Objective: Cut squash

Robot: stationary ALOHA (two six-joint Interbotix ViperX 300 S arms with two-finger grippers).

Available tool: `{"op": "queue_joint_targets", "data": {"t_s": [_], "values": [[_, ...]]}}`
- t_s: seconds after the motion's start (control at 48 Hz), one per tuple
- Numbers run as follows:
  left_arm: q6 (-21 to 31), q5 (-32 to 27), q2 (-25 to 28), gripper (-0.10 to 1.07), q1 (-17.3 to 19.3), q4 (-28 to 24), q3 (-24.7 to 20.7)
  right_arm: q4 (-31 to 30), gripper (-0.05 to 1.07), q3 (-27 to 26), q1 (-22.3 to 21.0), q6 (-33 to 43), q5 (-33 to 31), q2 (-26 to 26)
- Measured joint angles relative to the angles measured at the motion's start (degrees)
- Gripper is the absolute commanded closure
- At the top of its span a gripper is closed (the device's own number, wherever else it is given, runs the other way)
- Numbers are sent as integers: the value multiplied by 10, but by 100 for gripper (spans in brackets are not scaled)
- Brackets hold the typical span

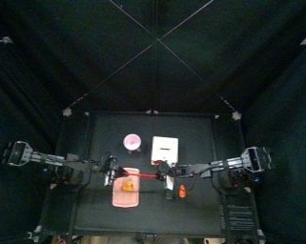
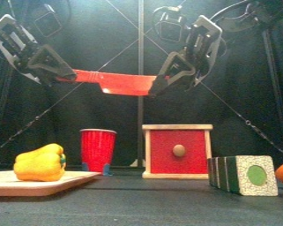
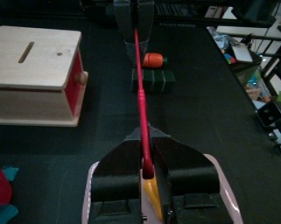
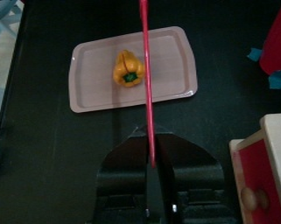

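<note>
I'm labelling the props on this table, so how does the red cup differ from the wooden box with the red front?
The red cup is round and tapers toward its base; the wooden box is square-sided. The cup is red on the outside with blue tabs at its base, while the box is pale wood with a red front panel and a round wooden knob. The cup is narrower than the box. Both stand upright on the black table, side by side behind the tray.

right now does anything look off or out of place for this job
Yes: the task says squash, but the tray holds a yellow pepper. Also, the red knife hangs in mid-air, gripped at both ends by the left claw and right claw.
</note>
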State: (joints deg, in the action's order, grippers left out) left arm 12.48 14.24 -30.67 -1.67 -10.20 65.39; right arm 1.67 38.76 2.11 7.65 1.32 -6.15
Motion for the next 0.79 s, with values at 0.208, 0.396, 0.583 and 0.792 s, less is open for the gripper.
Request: {"op": "queue_joint_targets", "data": {"t_s": [0.208,0.396,0.583,0.792], "values": [[0,-36,-18,58,-8,-1,20,-9,69,-24,-1,1,-1,27],[1,-60,-54,58,-35,0,50,-11,69,-60,-1,1,0,68],[3,-62,-78,58,-78,19,79,-4,69,-89,4,2,0,100],[5,-62,-68,59,-129,80,96,7,69,-114,16,3,0,133]]}}
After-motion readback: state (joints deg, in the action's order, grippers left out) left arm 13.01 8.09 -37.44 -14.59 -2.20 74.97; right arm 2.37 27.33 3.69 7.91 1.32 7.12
